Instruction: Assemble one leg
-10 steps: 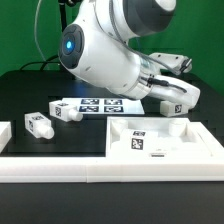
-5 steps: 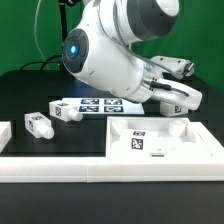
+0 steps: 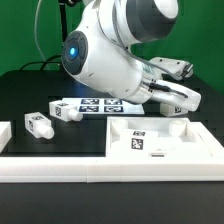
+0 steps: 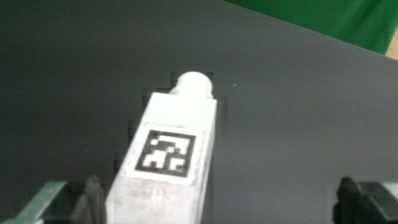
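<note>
Change check: against a second ago, my arm has shifted slightly down. Over the last half second there is basically nothing, and the claw [image 3: 178,100] sits in the same spot. All loose parts are unmoved. I read that as the travel being over and me settling at the leg [image 3: 177,107], not carrying it anywhere yet.

The leg is just beyond the panel's [image 3: 160,140] far corner on the exterior view's right, right under my claw. Two other legs [image 3: 38,124] [image 3: 68,112] lie well off the panel's other side, toward the exterior view's left. The marker board [image 3: 100,104] is behind the panel, between those legs and me.

The exterior view gives the layout only. My wrist bulk hides the fingertips, and I can't tell there whether the leg rests on the table or hangs.

The wrist view fills that in. The leg [image 4: 169,150] runs down the middle, tag facing the camera and rounded peg at its far tip. My fingers [image 4: 68,200] show as dark stubs either side. One is near the leg, the other is well apart from it, so the claw reads spread, straddling, not pinching.

Judgement: no leg is assembled yet. Closing on this leg looks like the step in hand.
</note>
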Motion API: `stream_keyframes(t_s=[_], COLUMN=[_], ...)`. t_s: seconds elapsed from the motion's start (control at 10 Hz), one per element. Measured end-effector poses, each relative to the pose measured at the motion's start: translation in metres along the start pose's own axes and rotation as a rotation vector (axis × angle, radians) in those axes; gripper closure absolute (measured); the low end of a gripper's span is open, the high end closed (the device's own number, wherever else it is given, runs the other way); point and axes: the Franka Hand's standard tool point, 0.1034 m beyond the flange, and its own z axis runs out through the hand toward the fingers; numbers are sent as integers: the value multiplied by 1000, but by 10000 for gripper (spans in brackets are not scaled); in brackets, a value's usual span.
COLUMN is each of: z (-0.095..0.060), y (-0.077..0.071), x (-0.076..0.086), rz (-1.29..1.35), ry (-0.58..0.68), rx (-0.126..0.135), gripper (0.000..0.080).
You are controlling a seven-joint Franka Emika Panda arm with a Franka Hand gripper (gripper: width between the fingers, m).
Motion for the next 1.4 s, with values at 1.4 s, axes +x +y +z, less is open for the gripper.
stream_keyframes(t_s=[1.4], z=[1], y=[24], x=[9], rz=[24], ry=[-25], rx=[9], gripper=[151])
